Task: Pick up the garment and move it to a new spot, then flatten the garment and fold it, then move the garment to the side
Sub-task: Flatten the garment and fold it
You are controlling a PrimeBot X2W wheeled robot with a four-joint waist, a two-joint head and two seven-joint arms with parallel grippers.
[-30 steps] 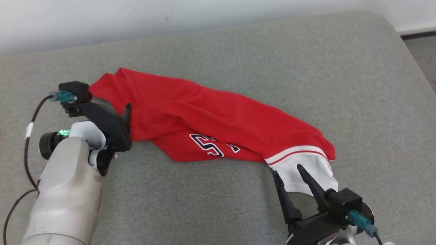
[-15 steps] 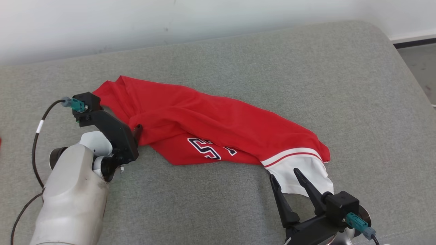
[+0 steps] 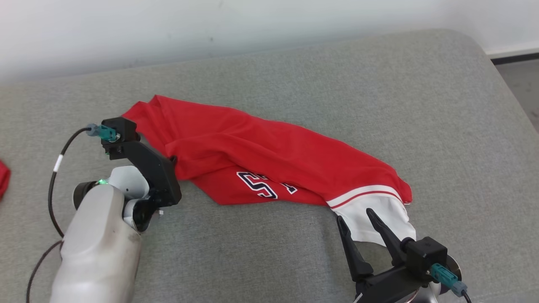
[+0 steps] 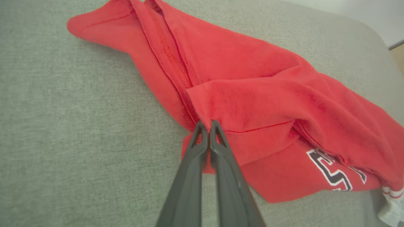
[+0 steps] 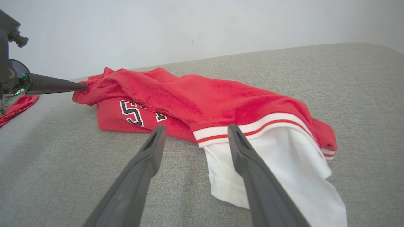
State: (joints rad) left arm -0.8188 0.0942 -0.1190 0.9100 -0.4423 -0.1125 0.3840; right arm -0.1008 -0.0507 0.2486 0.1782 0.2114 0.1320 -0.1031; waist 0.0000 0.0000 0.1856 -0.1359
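The right claw (image 3: pixel 354 214) stands wide open and holds nothing, at the near end of the garment (image 3: pixel 273 151). One of its fingers lies over the garment's white part (image 3: pixel 393 210) and the other over bare grey padded surface (image 3: pixel 252 252) just beside that cloth's edge. Whether either finger touches the fabric I cannot tell.

The garment lies loosely bunched in a long band on the padded surface, running from this white, red-striped end up and away toward the robot's left. Dark, white-edged lettering (image 3: pixel 263 185) shows on the lower layer along the garment's near edge, partly covered by a fold of red cloth.

The left claw (image 4: pixel 205 124) is at the garment's near left edge, its fingers pressed together and pinching a fold of red fabric at their tips. Past it, the garment's far end tapers to a flat red corner.

Well left of the garment, another piece of red cloth (image 3: pixel 2 179) shows. A pale wall (image 3: pixel 252 25) stands beyond the garment.
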